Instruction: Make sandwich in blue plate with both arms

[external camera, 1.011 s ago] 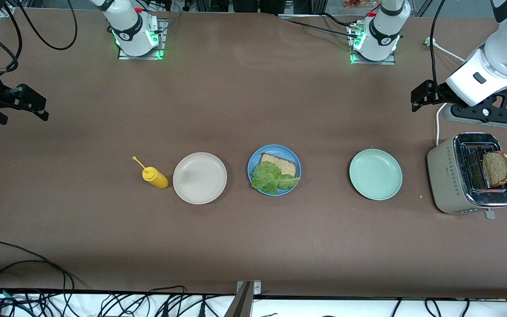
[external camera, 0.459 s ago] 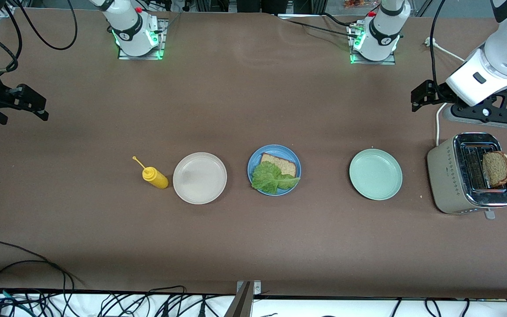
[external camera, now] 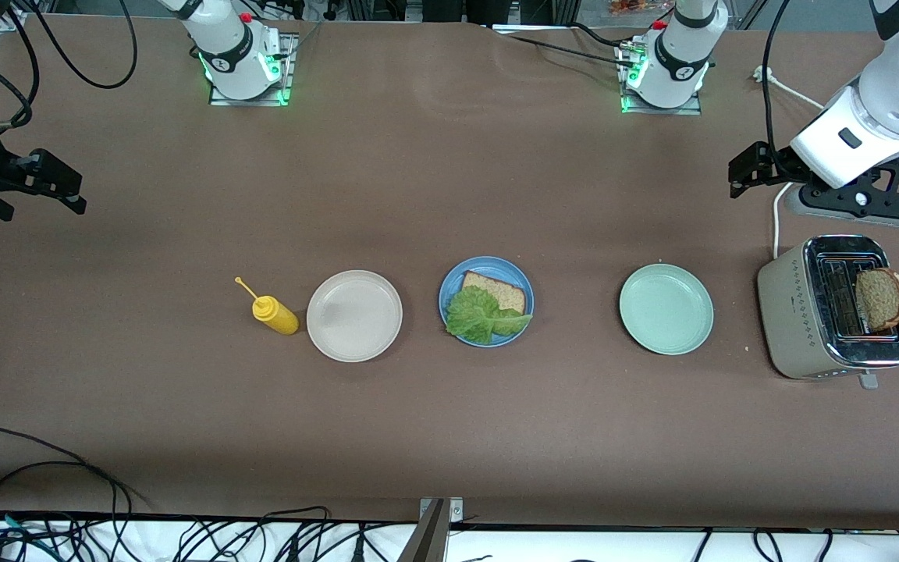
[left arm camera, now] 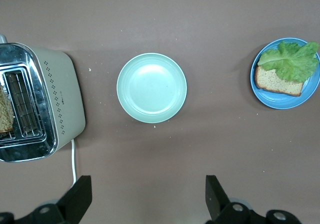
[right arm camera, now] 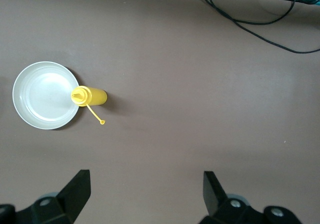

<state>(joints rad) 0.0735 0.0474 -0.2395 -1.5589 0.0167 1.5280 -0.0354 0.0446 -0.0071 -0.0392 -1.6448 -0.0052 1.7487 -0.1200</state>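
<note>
The blue plate (external camera: 498,266) lies mid-table and holds one brown bread slice (external camera: 498,290) with a ruffled lettuce leaf (external camera: 484,316) lying on its nearer part. The same plate (left arm camera: 280,100) shows in the left wrist view. A second bread slice (external camera: 880,298) stands in a slot of the toaster (external camera: 797,312) at the left arm's end. My left gripper (left arm camera: 147,189) hangs open and empty, high over the table beside the toaster. The right gripper (right arm camera: 146,181) is open and empty too, high over the right arm's end of the table.
A pale green plate (external camera: 666,308) lies between the blue plate and the toaster. A beige plate (external camera: 354,315) and a yellow squeeze bottle (external camera: 275,314) sit toward the right arm's end. The toaster's white cord (external camera: 776,222) runs toward the bases. Black cables (external camera: 44,460) trail over the front edge.
</note>
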